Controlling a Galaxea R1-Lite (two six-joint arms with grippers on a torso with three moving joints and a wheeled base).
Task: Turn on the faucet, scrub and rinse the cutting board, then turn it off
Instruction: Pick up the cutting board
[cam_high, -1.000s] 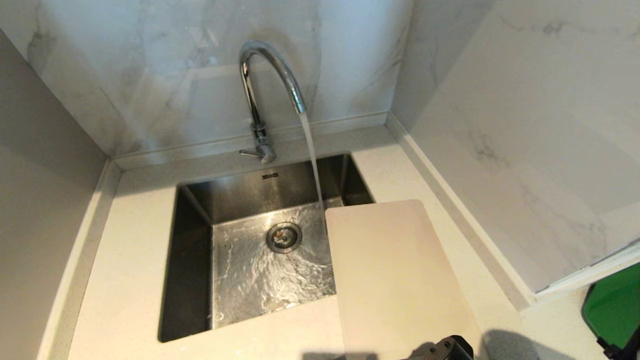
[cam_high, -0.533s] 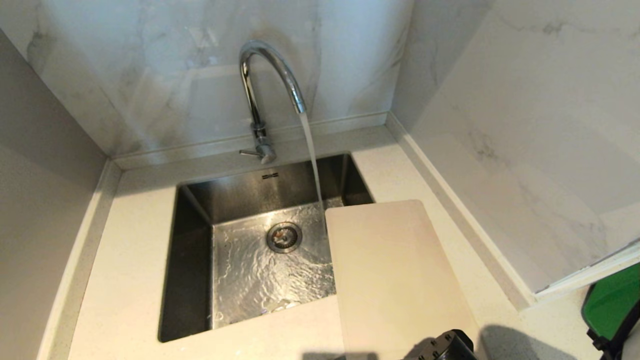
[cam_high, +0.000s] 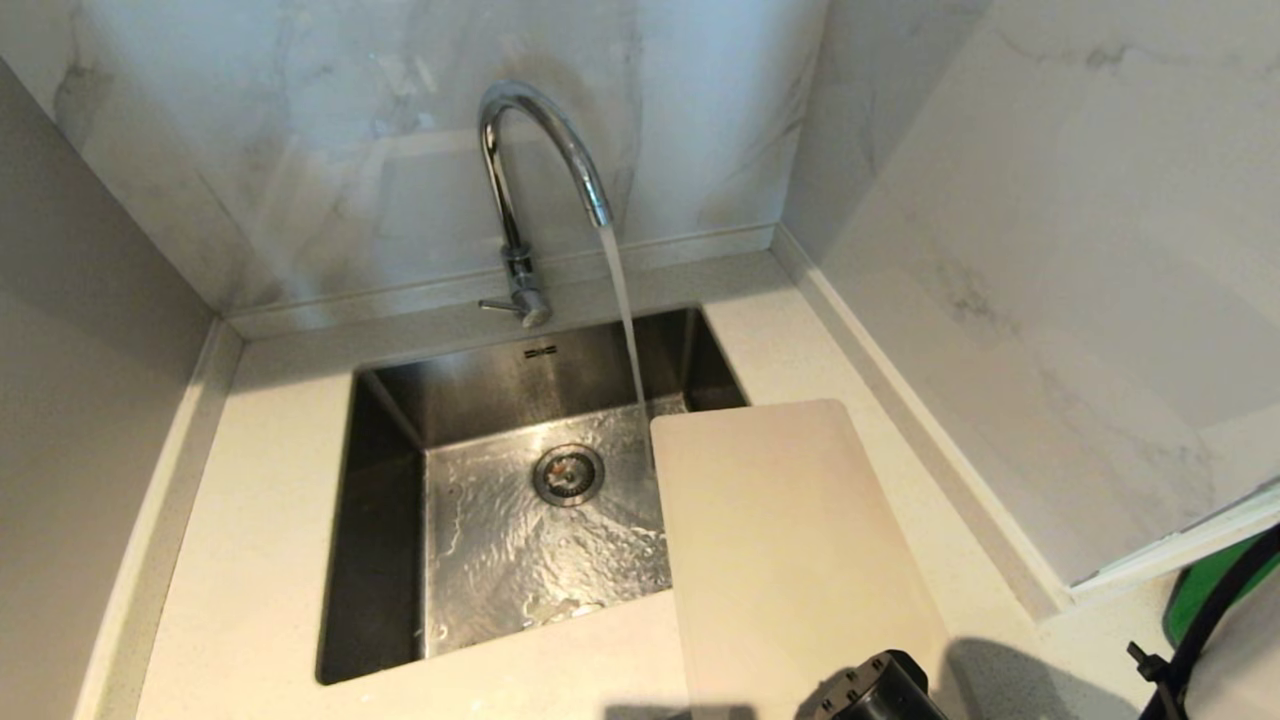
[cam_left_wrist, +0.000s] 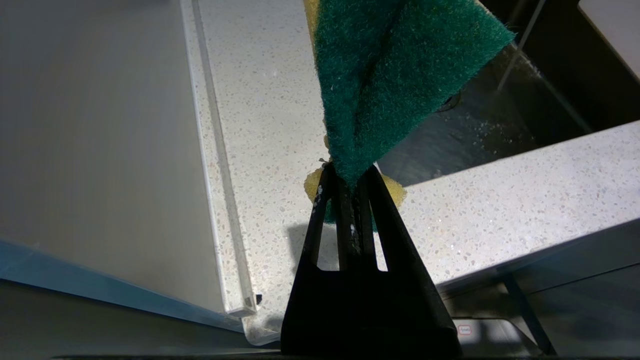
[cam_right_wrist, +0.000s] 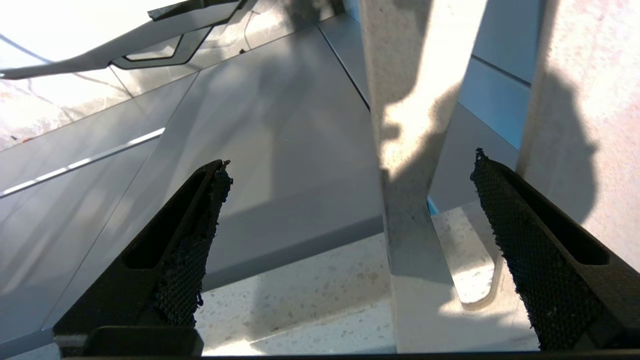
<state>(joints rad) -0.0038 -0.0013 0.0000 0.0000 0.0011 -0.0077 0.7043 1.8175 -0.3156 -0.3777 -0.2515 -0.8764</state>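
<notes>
Pouring steadily from the tall chrome gooseneck faucet (cam_high: 530, 150), the water runs just as it did a second ago, sheeting over the floor of the stainless steel sink (cam_high: 385, 520), so the first step of the task looks done. The large cream-white plastic cutting board (cam_high: 790, 550) has not moved: it lies flat on the speckled white tabletop (cam_high: 250, 520) with its far left corner overhanging the sink's right edge, dry and just beside the stream rather than under it. What has changed is at the head view's near edge, where a black part of the right arm (cam_high: 880, 690) has crept a little further in beside the board's near end. The right gripper (cam_right_wrist: 350, 200) has its fingers spread wide and empty. The left gripper (cam_left_wrist: 350, 185) is parked out of the head view, its fingers pinched tight on a green-and-yellow scrubbing sponge (cam_left_wrist: 390, 75). Scrubbing and rinsing have likely not begun.
</notes>
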